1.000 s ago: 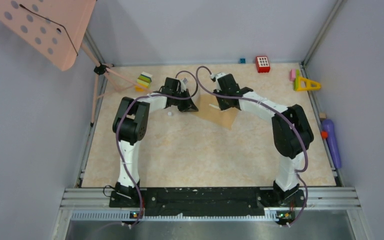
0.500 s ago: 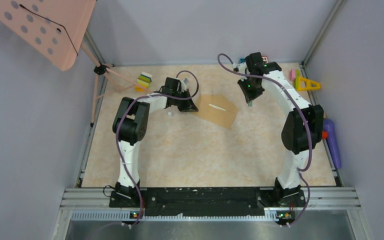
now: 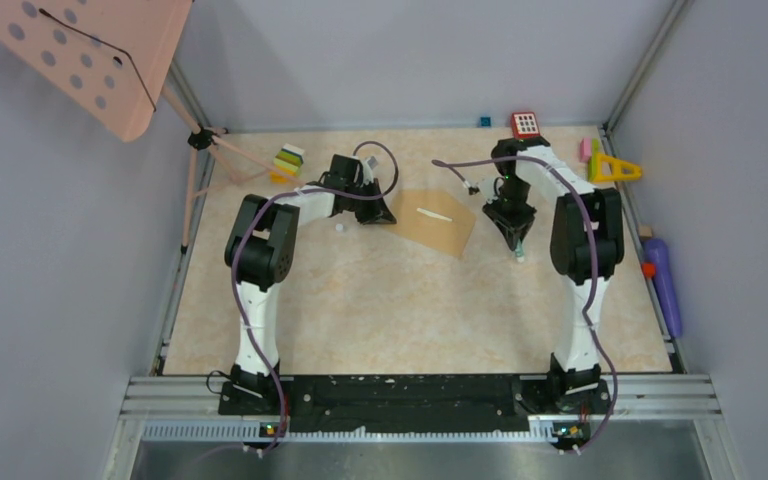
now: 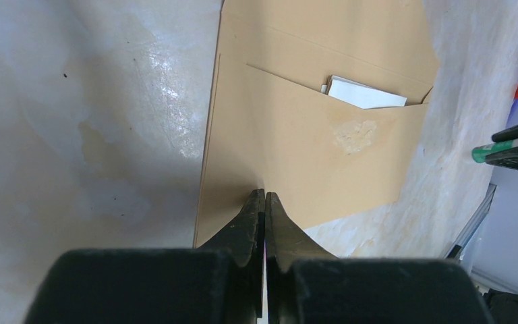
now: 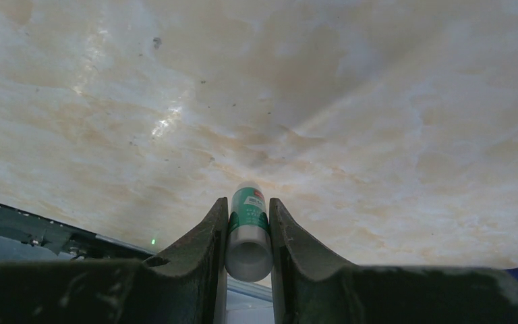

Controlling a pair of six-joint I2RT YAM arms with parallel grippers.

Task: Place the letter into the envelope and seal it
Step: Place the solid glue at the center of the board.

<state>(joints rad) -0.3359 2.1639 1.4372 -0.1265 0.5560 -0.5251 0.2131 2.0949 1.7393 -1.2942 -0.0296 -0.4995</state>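
Tan envelope [image 4: 310,155] flat on tabletop [image 3: 360,300], flap open. White letter [image 4: 365,94] sits in the envelope's pocket, top edge poking out. Left claw [image 4: 264,197] closed tight, tips on the envelope's edge. Right claw [image 5: 248,204], right of the envelope, clamps a glue stick [image 5: 248,233]. Risks: glue smears the exposed letter; envelope skids if the pin slips.

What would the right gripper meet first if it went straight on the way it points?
The bare tabletop: the right gripper holds a glue stick aimed at it, so the stick's tip would likely touch first.
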